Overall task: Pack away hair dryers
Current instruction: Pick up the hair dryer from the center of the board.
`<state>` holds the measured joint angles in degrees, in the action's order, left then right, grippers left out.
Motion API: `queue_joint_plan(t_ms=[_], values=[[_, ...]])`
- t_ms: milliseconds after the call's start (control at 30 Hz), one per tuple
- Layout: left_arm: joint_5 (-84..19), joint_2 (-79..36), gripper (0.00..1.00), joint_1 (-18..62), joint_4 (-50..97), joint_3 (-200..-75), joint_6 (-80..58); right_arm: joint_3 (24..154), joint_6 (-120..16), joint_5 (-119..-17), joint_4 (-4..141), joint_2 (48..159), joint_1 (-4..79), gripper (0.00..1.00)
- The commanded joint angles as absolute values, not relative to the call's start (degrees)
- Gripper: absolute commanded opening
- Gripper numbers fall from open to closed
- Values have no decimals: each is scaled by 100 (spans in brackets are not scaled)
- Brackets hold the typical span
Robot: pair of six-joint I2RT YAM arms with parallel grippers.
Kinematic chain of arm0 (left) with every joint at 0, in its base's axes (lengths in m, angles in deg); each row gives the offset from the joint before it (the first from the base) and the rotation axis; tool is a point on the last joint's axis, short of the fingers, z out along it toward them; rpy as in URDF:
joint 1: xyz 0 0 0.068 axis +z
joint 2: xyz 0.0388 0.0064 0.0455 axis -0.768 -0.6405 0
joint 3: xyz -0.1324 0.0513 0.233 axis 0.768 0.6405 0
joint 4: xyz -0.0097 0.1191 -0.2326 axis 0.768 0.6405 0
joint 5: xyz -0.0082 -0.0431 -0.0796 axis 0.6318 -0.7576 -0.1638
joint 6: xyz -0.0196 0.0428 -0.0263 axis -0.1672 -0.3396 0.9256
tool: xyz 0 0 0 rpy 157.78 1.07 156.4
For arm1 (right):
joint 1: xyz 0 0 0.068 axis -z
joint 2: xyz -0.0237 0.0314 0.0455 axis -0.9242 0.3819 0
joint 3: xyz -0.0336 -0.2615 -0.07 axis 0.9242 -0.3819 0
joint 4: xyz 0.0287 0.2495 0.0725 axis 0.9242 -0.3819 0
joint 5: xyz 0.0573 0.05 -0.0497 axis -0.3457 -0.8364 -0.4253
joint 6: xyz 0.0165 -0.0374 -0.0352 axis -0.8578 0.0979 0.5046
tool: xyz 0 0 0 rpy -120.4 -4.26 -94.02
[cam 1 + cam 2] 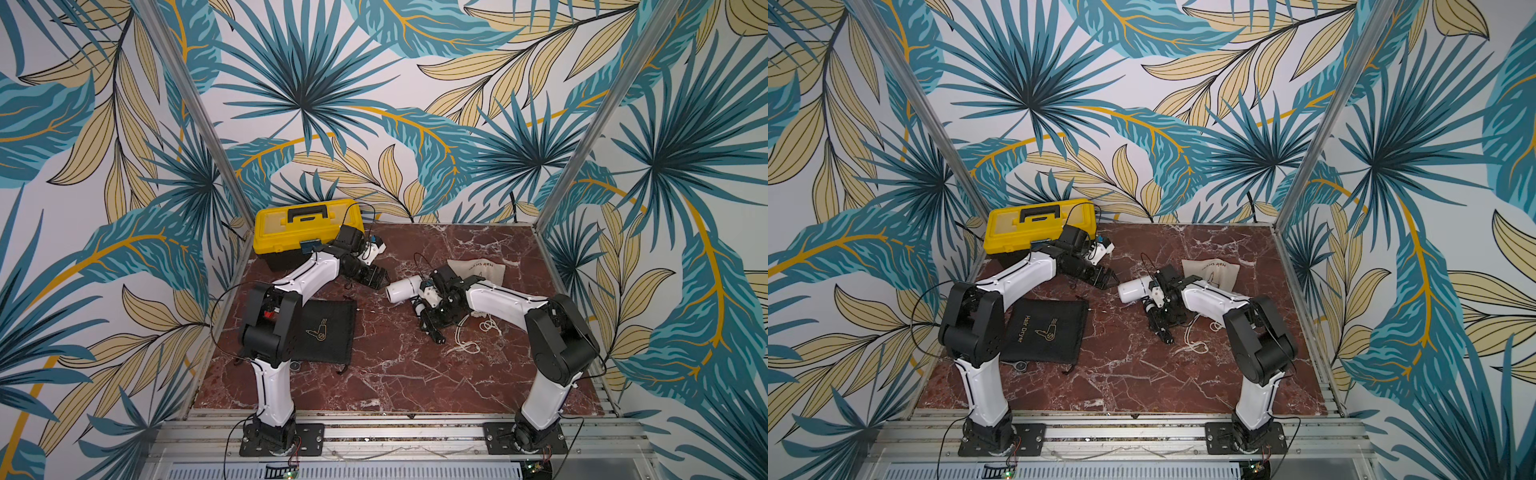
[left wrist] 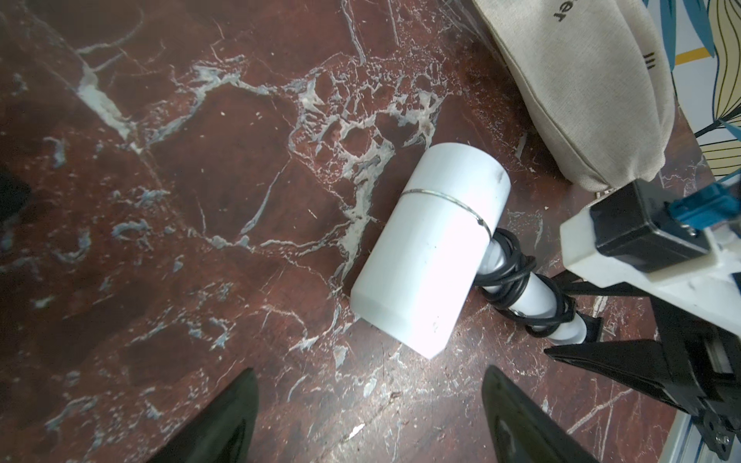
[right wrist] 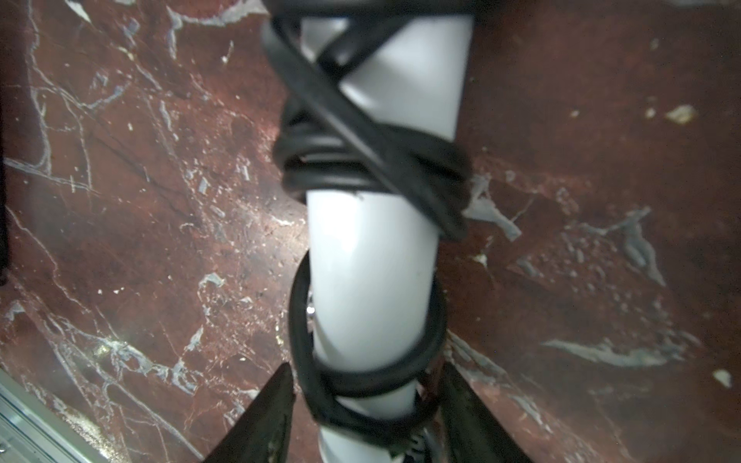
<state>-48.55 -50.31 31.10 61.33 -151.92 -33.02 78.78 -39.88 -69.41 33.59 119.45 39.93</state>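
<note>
Right claw (image 3: 367,366) straddling white dryer (image 3: 373,260) handle, left claw (image 2: 369,369) beside barrel

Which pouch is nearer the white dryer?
The beige pouch, lying just behind the white dryer; the black pouch lies flat well apart, toward the front.

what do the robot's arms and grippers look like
The left arm and right arm have white shell links, black joints and thin black cables looping outside. The left gripper and right gripper have black, pointed wedge fingers. Each wrist carries a white-and-black camera block with a blue plug.
</note>
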Motion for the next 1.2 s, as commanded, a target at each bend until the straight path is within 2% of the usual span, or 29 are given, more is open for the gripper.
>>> queue_joint_plan(t_ms=[0, 167, 333, 733, 1167], values=[[-5073, -5143, 87, 3104, 6219, -15528, -3487, 7974, -3854, -6951, 3422, 12087, 3973, 52], [-5179, -5276, 87, 3066, 6219, -15626, -3564, 7888, -3681, -6893, 3526, 11902, 3977, 30], [-5533, -5411, 86, 3008, 6219, -15730, -3955, 7784, -3287, -6660, 3400, 11556, 3977, 19], [-7248, -5904, 85, 3012, 6829, -16304, -4613, 7482, -2518, -6516, 3499, 10379, 4049, 17], [-7502, -6390, 81, 3070, 7147, -16110, -4365, 7212, -2528, -6361, 3887, 10450, 4133, 14]])
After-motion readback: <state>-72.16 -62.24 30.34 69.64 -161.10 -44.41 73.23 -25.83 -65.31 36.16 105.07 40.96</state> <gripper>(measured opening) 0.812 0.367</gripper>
